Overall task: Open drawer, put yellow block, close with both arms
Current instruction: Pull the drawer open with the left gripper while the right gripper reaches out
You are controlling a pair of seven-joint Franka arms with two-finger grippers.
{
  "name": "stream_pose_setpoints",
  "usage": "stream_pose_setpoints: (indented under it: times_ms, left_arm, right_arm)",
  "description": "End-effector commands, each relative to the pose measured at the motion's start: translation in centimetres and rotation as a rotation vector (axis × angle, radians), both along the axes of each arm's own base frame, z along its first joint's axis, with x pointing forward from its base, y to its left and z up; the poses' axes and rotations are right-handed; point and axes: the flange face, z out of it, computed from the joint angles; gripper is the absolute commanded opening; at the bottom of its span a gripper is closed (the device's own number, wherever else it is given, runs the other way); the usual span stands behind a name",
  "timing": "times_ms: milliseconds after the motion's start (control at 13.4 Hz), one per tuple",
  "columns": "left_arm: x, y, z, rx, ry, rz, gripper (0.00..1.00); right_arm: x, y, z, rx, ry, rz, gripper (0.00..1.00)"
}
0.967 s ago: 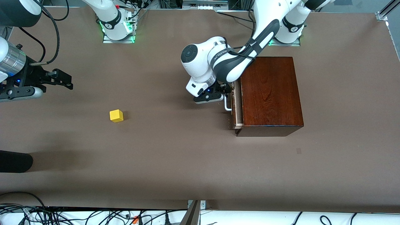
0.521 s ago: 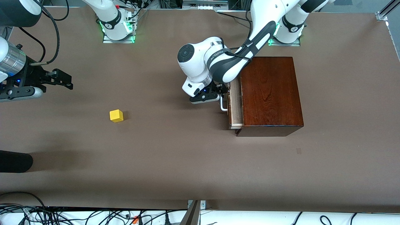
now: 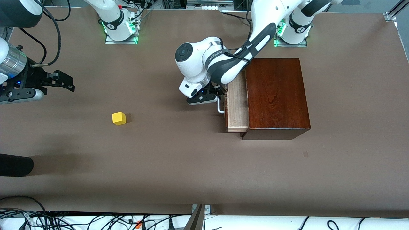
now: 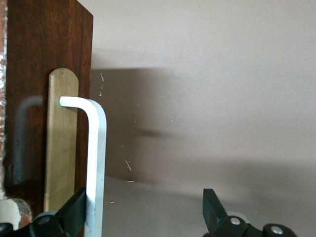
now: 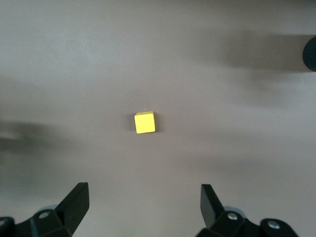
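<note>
The drawer (image 3: 237,105) stands partly pulled out of the mahogany box (image 3: 276,95), and its pale tray shows. My left gripper (image 3: 220,93) is at the white handle (image 3: 219,107). In the left wrist view the handle (image 4: 96,163) rests against one finger (image 4: 74,212) of my open left gripper (image 4: 143,212), in front of the dark drawer front (image 4: 44,59). The yellow block (image 3: 119,118) lies alone on the table toward the right arm's end. My right gripper (image 3: 71,83) hangs open above the table there, with the block (image 5: 144,122) ahead of its gripper (image 5: 143,207).
The brown table (image 3: 179,159) spreads wide between the block and the box. A black rounded object (image 3: 16,164) juts in at the right arm's end, nearer the front camera. Cables (image 3: 64,220) run along the near edge.
My left gripper has moved toward the right arm's end with the handle hooked on one finger, and the drawer has slid farther out. The right arm and the block have not moved.
</note>
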Motion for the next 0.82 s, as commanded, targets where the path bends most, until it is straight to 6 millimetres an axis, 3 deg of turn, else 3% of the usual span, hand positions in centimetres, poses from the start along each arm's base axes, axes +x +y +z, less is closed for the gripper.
stream_pose_setpoints:
  times_ms: [0, 744]
  left_arm:
    - [0.1, -1.8, 0.5, -0.065, -0.002, 0.029, 1.0]
    - [-0.6, -4.3, 0.9, -0.114, -0.023, 0.051, 1.0]
  right_arm:
    - [0.0, -0.1, 0.4, 0.008, -0.01, 0.0, 1.0]
    - [0.7, -0.2, 0.6, 0.013, -0.055, 0.002, 1.0]
